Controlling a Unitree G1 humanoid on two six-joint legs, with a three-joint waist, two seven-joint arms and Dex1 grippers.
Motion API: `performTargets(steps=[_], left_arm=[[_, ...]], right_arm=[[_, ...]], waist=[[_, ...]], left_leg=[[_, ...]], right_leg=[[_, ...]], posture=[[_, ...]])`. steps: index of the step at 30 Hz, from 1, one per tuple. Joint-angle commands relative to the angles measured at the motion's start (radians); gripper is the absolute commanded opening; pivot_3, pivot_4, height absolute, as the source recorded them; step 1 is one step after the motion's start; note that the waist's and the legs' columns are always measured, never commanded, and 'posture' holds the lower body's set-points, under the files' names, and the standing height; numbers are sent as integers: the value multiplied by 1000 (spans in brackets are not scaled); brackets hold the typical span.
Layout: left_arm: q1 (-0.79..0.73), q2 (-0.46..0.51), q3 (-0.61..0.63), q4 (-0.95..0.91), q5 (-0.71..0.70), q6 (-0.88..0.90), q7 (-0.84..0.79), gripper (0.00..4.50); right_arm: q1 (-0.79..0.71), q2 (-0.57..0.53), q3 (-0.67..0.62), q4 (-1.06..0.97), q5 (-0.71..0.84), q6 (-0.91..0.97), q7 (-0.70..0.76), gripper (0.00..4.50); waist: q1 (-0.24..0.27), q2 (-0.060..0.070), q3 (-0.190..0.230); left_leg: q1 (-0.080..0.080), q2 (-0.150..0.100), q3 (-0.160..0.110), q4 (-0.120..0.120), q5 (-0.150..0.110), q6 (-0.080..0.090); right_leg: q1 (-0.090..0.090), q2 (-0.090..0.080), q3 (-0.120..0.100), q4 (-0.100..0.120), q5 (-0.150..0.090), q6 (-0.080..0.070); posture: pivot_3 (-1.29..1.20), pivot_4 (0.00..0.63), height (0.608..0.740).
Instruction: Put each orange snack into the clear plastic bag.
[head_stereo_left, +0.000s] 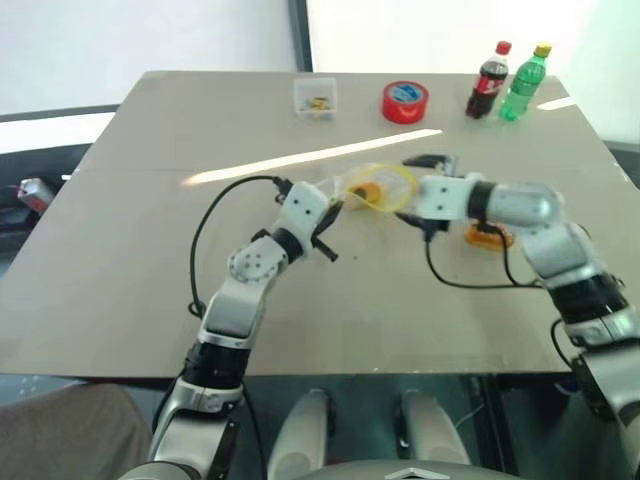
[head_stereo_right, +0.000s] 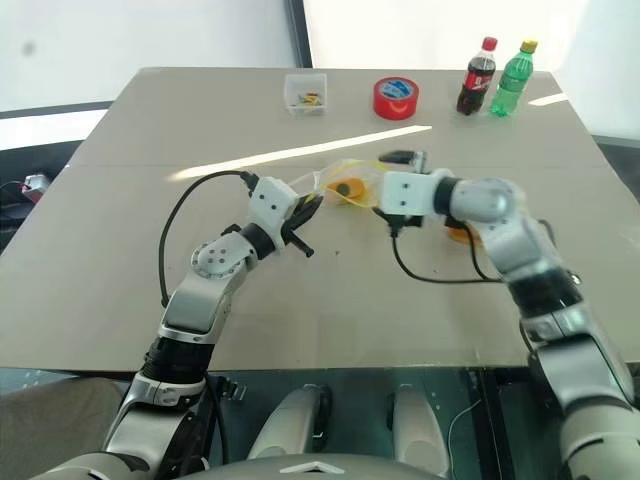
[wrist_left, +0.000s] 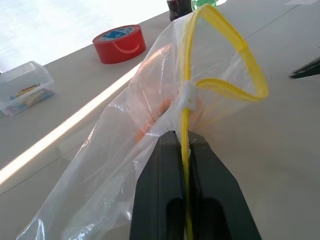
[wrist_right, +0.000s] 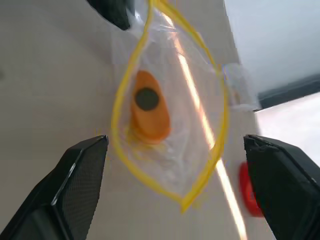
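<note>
Orange snacks: one down, one to go, going by the frames. Nearest in, left claw (head_stereo_left: 322, 232) is clamped on the yellow strip of the clear plastic bag (wrist_left: 150, 130), holding its mouth up and open above the bench (head_stereo_left: 120, 300). Just past that, one orange snack (wrist_right: 148, 112) sits inside the bag, visible through the yellow-rimmed opening; it has a dark spot on its face. Right claw (wrist_right: 175, 190) faces the bag mouth from the other side with its fingers wide apart and nothing between them, so that drop looks complete. Beside the right forearm, the second orange snack (head_stereo_left: 488, 237) lies on the bench, partly hidden by the arm and its cable, outside the bag. Remaining work as judged: right claw picks that one up and feeds it through the same opening while the left holds the bag. Further back, near the far edge: small clear box (head_stereo_left: 315, 97), red tape roll (head_stereo_left: 405, 101), cola bottle (head_stereo_left: 488, 80), green bottle (head_stereo_left: 525, 82), none involved.
</note>
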Motion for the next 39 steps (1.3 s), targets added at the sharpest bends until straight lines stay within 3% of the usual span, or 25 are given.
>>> performTargets(steps=[1,5,10,21,24,28,39], left_arm=[[-8,-1,8,-7,-8,-17,9,0],[-10,0,3,5,-6,-26,8,0],[-13,2,0,13,-3,-33,8,0],[-16,13,0,11,1,-33,7,0],[-12,15,0,-1,-2,-28,6,0],[-7,16,2,-10,-5,-22,7,0],[-6,9,-11,-6,-2,-25,11,0]], right_arm=[[28,-96,-98,-24,73,130,74,4428],[58,-182,-135,46,91,237,108,4428],[79,-196,-149,96,133,338,126,4428],[37,-168,-99,348,69,222,86,4428],[35,-164,-98,364,63,186,90,3698],[26,-154,-108,348,79,212,98,1868],[-34,-46,-70,99,98,210,89,1868]], waist=[[6,0,0],[9,0,0],[8,0,0],[13,0,0],[11,0,0],[12,0,0],[10,0,0]], left_leg=[[0,0,0,1,0,0],[1,1,1,1,0,0],[1,1,3,1,0,0],[1,0,3,1,0,0],[1,0,3,1,0,0],[1,0,3,1,0,0],[1,0,2,1,0,0]], right_leg=[[0,0,0,0,0,0],[1,1,0,0,0,0],[1,1,0,0,0,0],[1,0,0,0,0,0],[1,0,0,0,0,0],[1,0,0,0,0,0],[1,1,-1,0,0,0]], posture=[[0,150,740],[0,150,740],[0,150,740],[0,150,740],[0,150,740],[0,150,740],[0,150,740]])
